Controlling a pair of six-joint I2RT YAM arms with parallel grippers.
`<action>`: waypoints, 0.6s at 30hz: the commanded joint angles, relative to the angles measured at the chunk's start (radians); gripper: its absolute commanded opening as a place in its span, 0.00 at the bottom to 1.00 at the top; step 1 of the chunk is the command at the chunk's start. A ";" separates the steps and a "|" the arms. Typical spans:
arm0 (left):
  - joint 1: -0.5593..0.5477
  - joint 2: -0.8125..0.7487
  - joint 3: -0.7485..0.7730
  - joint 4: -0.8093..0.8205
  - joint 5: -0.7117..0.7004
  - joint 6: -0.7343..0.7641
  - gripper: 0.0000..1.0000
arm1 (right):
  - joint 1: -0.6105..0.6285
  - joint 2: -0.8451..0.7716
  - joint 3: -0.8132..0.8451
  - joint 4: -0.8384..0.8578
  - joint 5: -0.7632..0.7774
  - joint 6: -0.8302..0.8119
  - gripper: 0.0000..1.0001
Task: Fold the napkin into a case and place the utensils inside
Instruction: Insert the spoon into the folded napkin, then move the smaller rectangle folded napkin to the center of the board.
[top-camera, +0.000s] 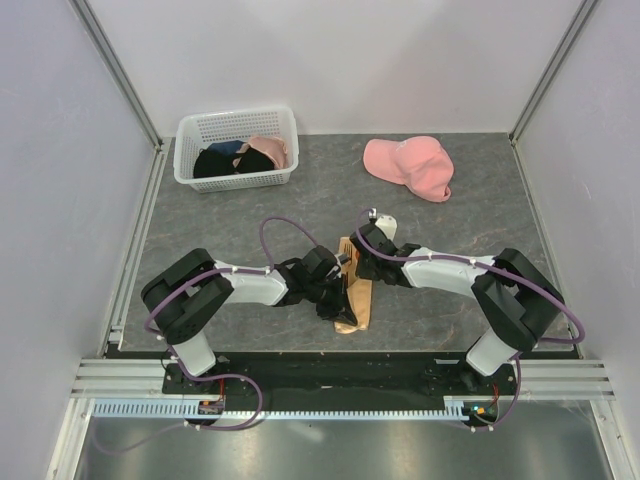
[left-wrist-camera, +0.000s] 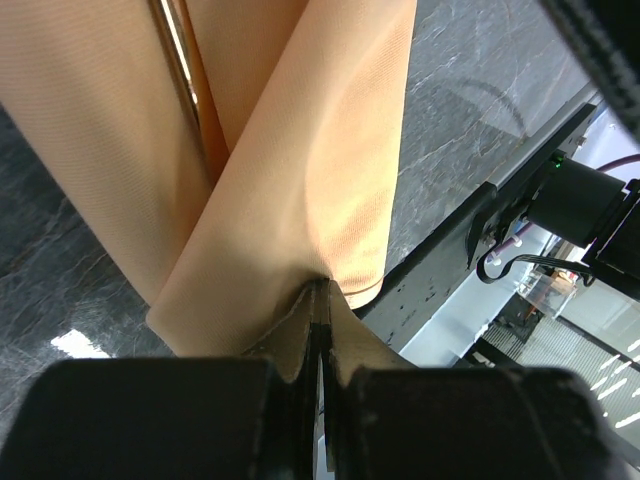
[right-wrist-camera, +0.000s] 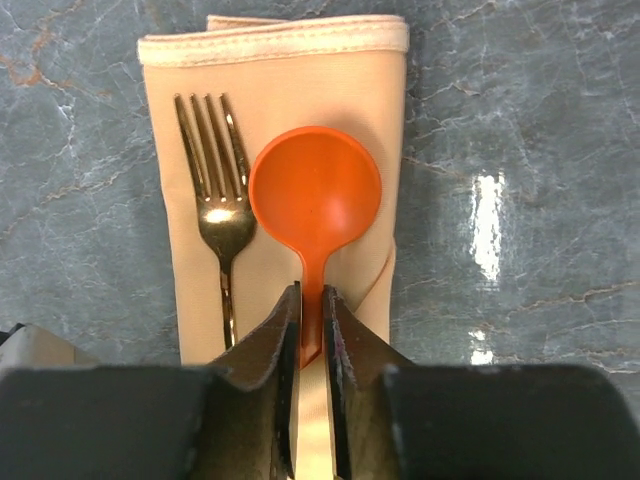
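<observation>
Right pincer (right-wrist-camera: 311, 300) barely parted astride handle of orange spoon (right-wrist-camera: 315, 190); we can't tell if it grips. Spoon runs straight ahead, fork (right-wrist-camera: 222, 215) parallel, both on folded napkin (right-wrist-camera: 290, 90). Left pincer (left-wrist-camera: 320, 300) clamps napkin flap.

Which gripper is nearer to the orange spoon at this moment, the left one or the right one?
Right. The right gripper has its fingers on either side of the handle of the orange spoon; the left gripper only pinches an edge of the napkin.

Left arm (top-camera: 245, 287) extends toward 3 o'clock, right arm (top-camera: 450, 268) toward 9 o'clock, wrists low over the desk (top-camera: 480, 215). Left tool (left-wrist-camera: 319, 295): jaws clamped together. Right tool (right-wrist-camera: 311, 300): jaws slightly parted.
</observation>
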 joint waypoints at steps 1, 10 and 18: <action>-0.013 -0.045 0.000 0.021 -0.028 -0.001 0.02 | 0.006 -0.043 0.040 -0.039 0.031 -0.030 0.27; -0.013 -0.164 0.003 -0.019 -0.054 0.038 0.18 | 0.004 -0.053 0.188 -0.134 0.082 -0.128 0.53; -0.013 -0.269 -0.033 -0.071 -0.117 0.040 0.12 | 0.015 -0.111 0.192 -0.183 0.022 -0.171 0.56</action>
